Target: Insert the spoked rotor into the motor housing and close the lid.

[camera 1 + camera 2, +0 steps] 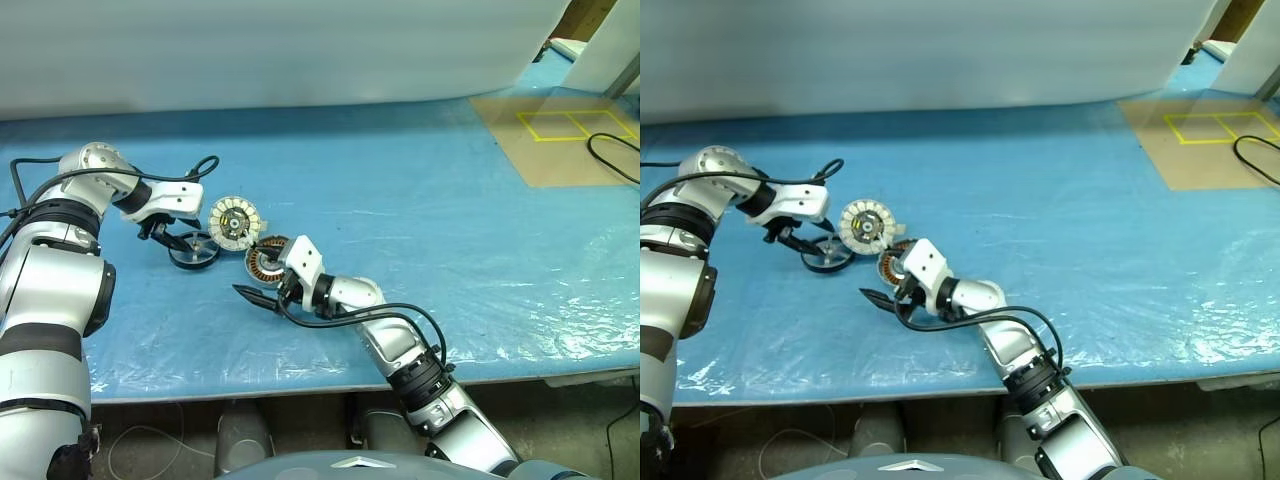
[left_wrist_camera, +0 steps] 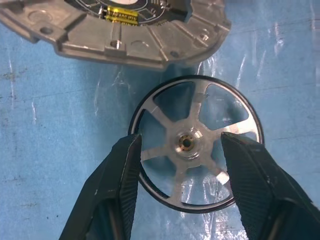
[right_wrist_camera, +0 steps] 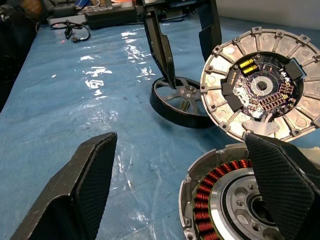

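The left gripper (image 2: 182,150) straddles the spoked rotor (image 2: 195,145) lying on the table (image 1: 430,200), fingers at its rim but not yet clamped. The right gripper (image 3: 185,185) gapes beside the motor housing (image 3: 225,200). The lid (image 3: 257,82) leans nearby; insertion and closing remain.

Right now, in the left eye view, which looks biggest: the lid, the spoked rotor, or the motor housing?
1. lid
2. spoked rotor and motor housing: too alike to rank, and the right arm covers part of the housing.
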`<state>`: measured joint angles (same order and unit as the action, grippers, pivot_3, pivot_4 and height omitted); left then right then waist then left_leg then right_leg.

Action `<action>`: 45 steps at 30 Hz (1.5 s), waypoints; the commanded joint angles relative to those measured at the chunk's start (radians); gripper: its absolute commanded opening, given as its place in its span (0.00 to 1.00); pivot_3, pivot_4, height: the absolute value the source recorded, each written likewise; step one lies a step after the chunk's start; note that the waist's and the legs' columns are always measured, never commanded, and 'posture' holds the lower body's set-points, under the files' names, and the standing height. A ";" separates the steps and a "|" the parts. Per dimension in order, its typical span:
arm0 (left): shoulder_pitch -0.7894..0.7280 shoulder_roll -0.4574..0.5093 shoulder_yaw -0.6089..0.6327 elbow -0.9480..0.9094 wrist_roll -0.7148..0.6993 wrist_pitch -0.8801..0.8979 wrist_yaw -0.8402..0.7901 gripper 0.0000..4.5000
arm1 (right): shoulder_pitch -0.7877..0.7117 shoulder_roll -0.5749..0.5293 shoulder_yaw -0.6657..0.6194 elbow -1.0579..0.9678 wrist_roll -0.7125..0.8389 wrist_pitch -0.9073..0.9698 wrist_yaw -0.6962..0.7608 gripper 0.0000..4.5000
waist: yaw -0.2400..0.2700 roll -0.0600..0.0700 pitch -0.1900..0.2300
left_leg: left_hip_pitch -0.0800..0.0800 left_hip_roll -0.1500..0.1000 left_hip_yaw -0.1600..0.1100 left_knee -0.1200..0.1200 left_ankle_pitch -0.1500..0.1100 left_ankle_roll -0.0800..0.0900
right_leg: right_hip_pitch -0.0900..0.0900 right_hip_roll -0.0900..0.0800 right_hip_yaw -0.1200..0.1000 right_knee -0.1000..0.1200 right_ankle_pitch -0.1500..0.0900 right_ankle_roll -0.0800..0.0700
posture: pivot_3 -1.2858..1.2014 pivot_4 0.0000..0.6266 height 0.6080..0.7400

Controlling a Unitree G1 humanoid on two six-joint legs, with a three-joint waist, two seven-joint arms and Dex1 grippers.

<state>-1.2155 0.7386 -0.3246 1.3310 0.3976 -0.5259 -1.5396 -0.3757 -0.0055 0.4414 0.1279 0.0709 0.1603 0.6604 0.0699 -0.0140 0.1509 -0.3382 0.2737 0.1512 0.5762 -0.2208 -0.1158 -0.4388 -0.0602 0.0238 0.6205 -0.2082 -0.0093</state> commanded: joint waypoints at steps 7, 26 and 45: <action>0.004 0.032 -0.035 -0.012 0.054 -0.021 0.036 0.58 | -0.004 0.009 0.000 -0.017 -0.003 -0.017 0.000 0.96 | 0.000 0.000 0.000 | 0.000 0.000 0.000 0.000 0.000 0.000 | 0.000 0.000 0.000 0.000 0.000 0.000 | 0.52 0.24 1.00; 0.010 0.012 -0.031 -0.003 0.051 -0.112 0.071 0.58 | 0.000 0.011 -0.002 -0.015 -0.006 -0.014 -0.008 0.96 | 0.000 0.000 0.000 | 0.000 0.000 0.000 0.000 0.000 0.000 | 0.000 0.000 0.000 0.000 0.000 0.000 | 0.52 0.24 1.00; 0.030 0.012 -0.063 -0.010 0.071 -0.156 0.049 0.58 | -0.006 0.008 -0.002 -0.004 -0.016 -0.013 -0.013 0.96 | 0.000 0.000 0.000 | 0.000 0.000 0.000 -0.001 0.000 0.000 | 0.000 0.000 0.000 0.000 0.000 0.000 | 0.52 0.24 1.00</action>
<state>-1.1782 0.7384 -0.3850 1.3303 0.4608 -0.6702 -1.5044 -0.3749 -0.0060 0.4417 0.1411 0.0544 0.1605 0.6494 0.0697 -0.0138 0.1513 -0.3382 0.2737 0.1512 0.5757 -0.2210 -0.1160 -0.4389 -0.0602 0.0238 0.6201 -0.2083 -0.0092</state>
